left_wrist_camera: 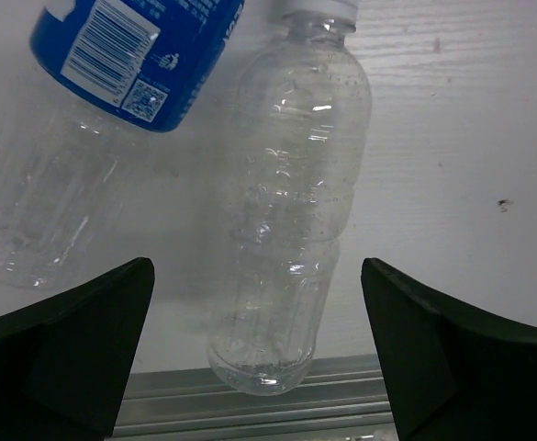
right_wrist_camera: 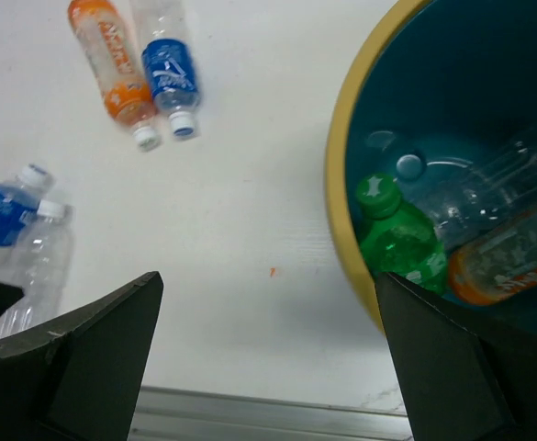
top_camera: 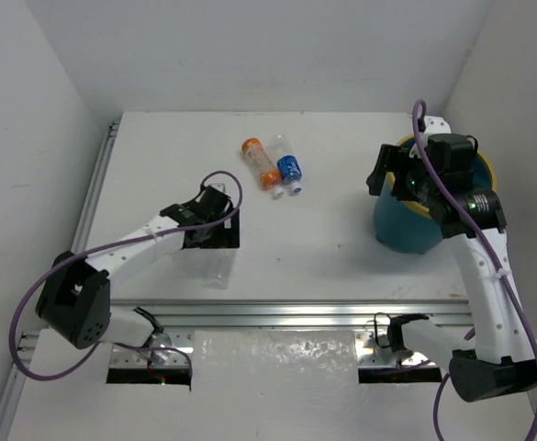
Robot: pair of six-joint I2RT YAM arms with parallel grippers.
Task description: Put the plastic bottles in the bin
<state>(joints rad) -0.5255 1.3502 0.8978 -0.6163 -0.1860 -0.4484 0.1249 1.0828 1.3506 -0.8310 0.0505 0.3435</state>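
pick step: left hand (left_wrist_camera: 254, 276) spread above plain clear bottle (left_wrist_camera: 286, 211) on desk (left_wrist_camera: 452, 138); next needs lowering, closing; right hand (right_wrist_camera: 268, 278) spread at bin (right_wrist_camera: 341, 211) rim

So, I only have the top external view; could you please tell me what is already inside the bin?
Observer: A green bottle, an orange bottle and at least one clear bottle lie in the bin.
Operator: Thank you. And on the left side?
Observer: The left gripper is open; a plain clear bottle lies between its fingers, a blue-labelled bottle beside it.
Operator: And the right side?
Observer: The right gripper is open and holds nothing.
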